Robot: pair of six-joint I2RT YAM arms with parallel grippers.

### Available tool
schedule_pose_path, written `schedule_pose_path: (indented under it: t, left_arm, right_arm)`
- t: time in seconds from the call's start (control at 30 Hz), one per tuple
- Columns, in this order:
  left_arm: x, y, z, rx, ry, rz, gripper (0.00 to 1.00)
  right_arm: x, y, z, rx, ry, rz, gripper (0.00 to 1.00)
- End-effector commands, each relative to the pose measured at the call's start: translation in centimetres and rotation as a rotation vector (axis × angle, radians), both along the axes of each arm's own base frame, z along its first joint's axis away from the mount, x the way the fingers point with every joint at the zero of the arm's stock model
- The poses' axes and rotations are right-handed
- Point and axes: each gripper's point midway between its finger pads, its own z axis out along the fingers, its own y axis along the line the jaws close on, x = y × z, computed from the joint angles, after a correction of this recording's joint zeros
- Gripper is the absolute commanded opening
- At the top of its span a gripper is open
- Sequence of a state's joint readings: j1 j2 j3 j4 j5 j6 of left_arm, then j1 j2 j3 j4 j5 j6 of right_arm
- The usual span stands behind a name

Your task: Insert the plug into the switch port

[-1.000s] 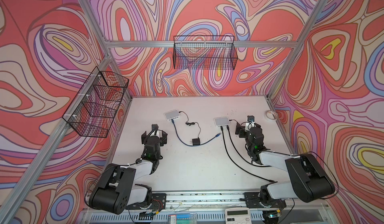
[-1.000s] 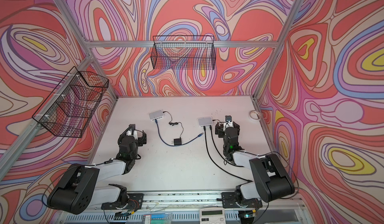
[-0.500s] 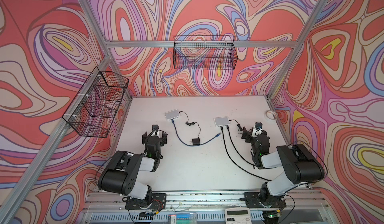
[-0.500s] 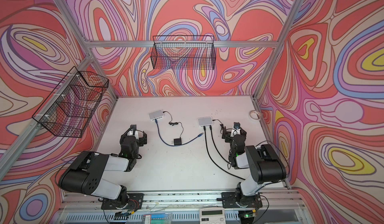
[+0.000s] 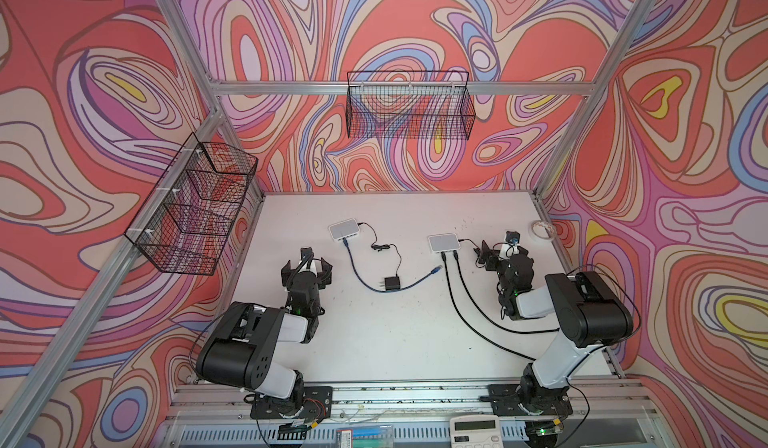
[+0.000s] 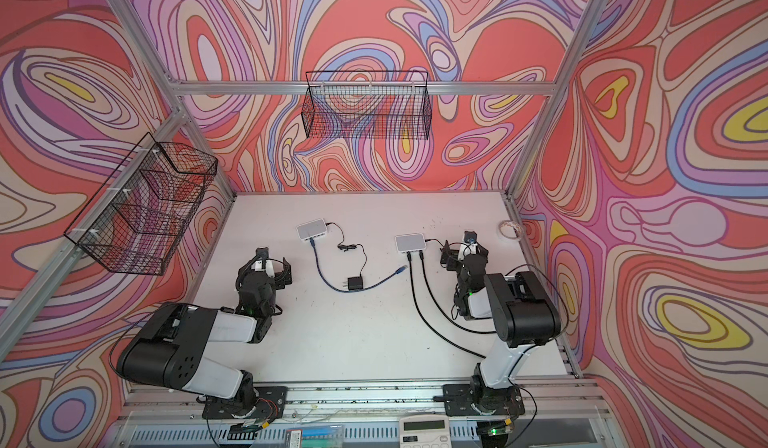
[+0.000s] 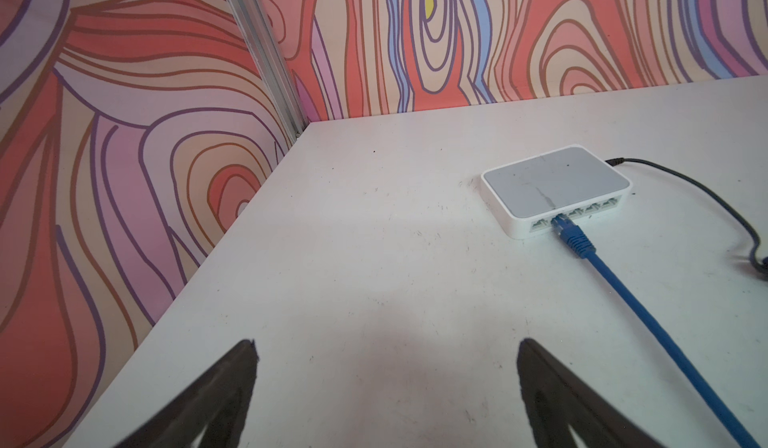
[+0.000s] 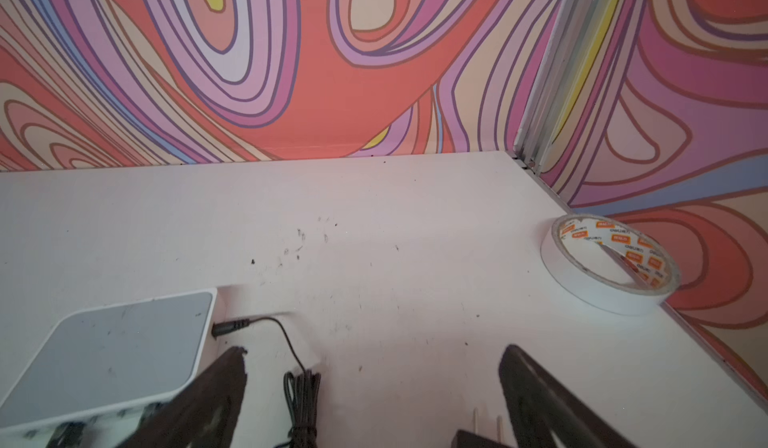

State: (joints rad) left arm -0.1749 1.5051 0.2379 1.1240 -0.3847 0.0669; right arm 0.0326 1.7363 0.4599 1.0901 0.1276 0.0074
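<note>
Both the left pincer (image 5: 306, 265) and right pincer (image 5: 500, 254) are spread and empty, and the loose blue plug (image 5: 436, 268) lies mid-frame just below the nearby switch (image 5: 444, 242), whose black cables (image 5: 452, 300) could snag a reach.

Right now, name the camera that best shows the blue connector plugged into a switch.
Left wrist view: the blue connector is close up, seated in a port of the white switch. In both top views it is a tiny blue speck. The right wrist view misses it.
</note>
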Motion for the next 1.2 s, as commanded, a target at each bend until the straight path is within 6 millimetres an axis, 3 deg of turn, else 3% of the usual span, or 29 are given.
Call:
schedule_pose_path:
  t: [0.0, 0.07, 1.17]
  left_arm:
    - [-0.2, -0.55, 0.2, -0.013, -0.05, -0.046, 1.0]
    - [0.09, -1.3, -0.06, 0.008, -0.068, -0.093, 1.0]
    - [0.19, -0.79, -0.12, 0.001, -0.05, -0.059, 1.0]
  right_arm:
    - [-0.55, -0.64, -2.16, 0.024, 0.102, -0.019, 0.98]
    - [-0.54, -0.63, -2.07, 0.023, 0.1, -0.018, 0.98]
    - [-0.49, -0.75, -2.1, 0.025, 0.102, -0.014, 0.98]
